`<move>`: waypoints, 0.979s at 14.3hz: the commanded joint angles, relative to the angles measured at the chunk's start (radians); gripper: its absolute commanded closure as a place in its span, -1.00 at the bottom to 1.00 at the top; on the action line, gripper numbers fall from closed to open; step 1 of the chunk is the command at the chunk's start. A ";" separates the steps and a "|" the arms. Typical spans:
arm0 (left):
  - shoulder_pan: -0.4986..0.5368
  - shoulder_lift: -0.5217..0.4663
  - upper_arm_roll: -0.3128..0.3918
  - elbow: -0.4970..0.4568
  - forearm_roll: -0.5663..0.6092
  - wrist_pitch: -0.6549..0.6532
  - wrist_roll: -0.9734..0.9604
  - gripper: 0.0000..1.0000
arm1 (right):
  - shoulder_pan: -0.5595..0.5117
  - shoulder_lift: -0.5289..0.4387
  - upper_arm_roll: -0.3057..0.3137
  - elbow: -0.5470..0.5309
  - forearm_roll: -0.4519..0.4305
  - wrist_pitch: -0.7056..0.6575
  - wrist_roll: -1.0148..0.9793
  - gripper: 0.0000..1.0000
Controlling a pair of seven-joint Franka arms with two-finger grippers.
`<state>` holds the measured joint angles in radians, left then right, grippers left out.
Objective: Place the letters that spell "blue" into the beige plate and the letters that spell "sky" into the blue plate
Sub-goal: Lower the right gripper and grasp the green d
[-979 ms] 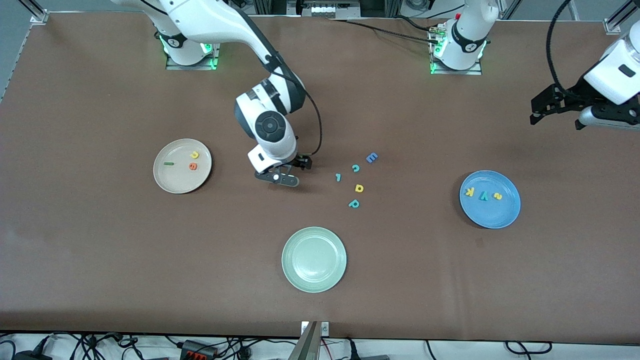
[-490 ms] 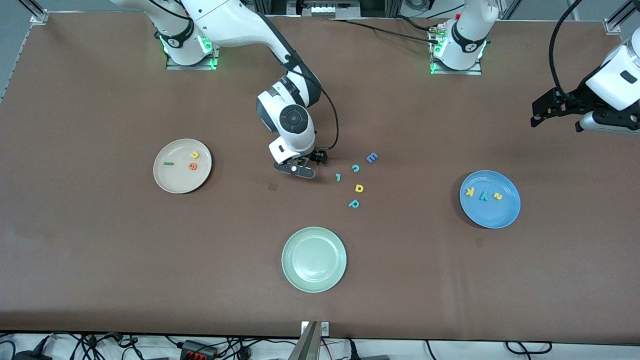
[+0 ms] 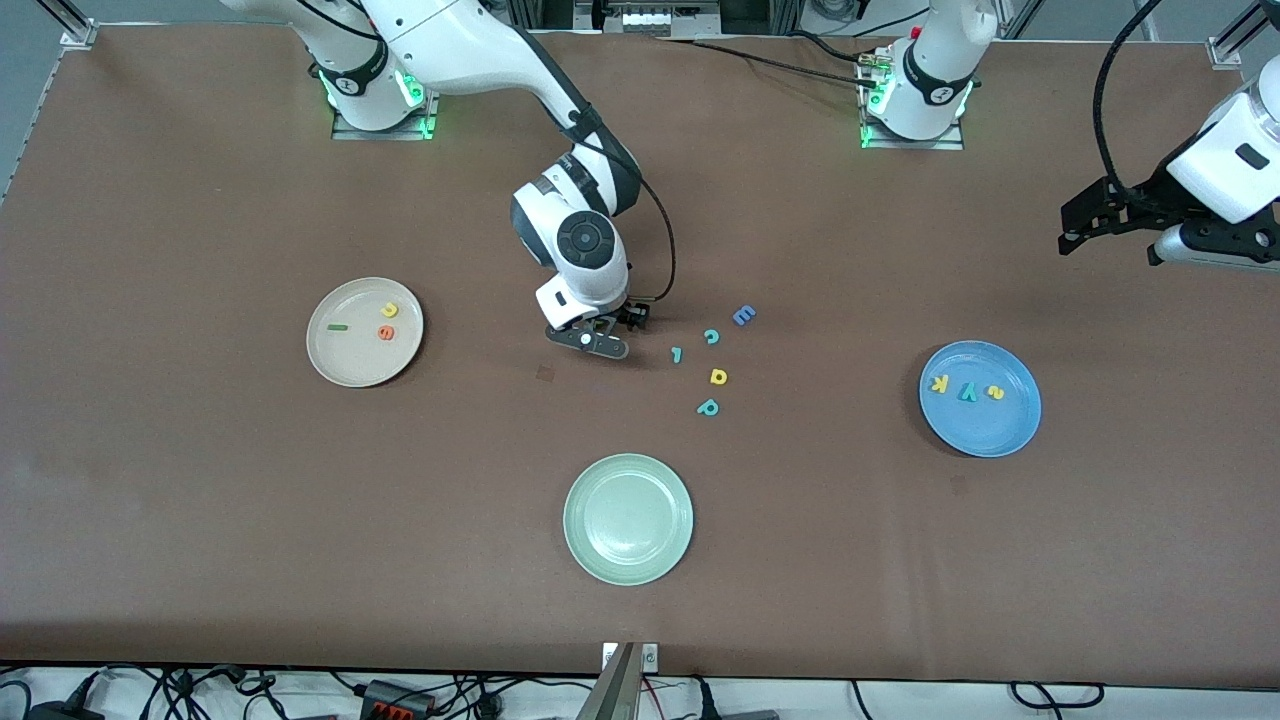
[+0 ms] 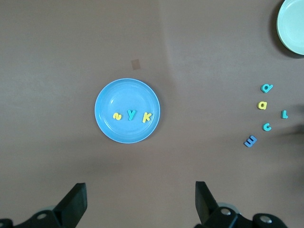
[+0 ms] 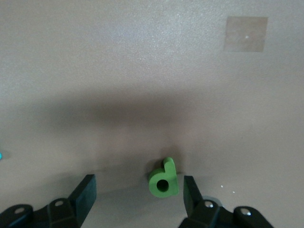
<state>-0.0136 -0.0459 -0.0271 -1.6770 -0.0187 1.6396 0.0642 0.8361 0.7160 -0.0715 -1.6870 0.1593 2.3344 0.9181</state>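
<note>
Right gripper point(image 3: 597, 333) low over the brown surface point(image 3: 200, 520), between the beige plate point(image 3: 330, 360) and the loose cluster of letters. Fingers apart, nothing clamped. In the right wrist view the green "b" point(image 5: 164, 178) lies flat on the surface between the two fingers point(image 5: 85, 194), much closer to one finger than the other, not visibly touching either. Its stem, the long axis, points away from the wrist camera, the round bowl toward it. In the front view the "b" is hidden under the gripper.

Beige plate holds the dark-green "l" point(image 3: 338, 327), yellow "u" point(image 3: 390, 310) and orange "e" point(image 3: 386, 333), all apart from one another. The "l" lies with its long axis along the surface's length.

Blue plate point(image 3: 985, 435), toward the left arm's end, holds yellow "k" point(image 3: 938, 384), teal "y" point(image 3: 966, 391) and yellow "s" point(image 3: 995, 393) in a row.

Left gripper point(image 4: 137, 204) waits high over the surface near the blue plate, fingers wide apart, empty.
</note>
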 commanded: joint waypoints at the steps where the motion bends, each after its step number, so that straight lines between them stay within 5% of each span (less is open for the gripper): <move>1: 0.000 0.015 -0.002 0.039 -0.001 -0.024 -0.021 -1.00 | 0.003 0.002 -0.005 0.001 0.019 -0.010 -0.007 -0.45; 5: -0.011 0.018 -0.011 0.042 0.025 -0.024 -0.023 -1.00 | -0.005 0.002 -0.005 -0.008 0.019 -0.012 -0.008 -0.44; 9: 0.000 0.018 -0.013 0.042 0.023 -0.024 -0.024 -1.00 | -0.009 0.002 -0.005 -0.010 0.019 -0.012 -0.016 -0.22; 14: 0.000 0.018 -0.011 0.040 0.023 -0.024 -0.024 -1.00 | -0.011 0.002 -0.005 -0.008 0.019 -0.012 -0.018 0.56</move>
<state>-0.0139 -0.0437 -0.0381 -1.6710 -0.0142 1.6392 0.0481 0.8288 0.7152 -0.0761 -1.6918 0.1595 2.3305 0.9144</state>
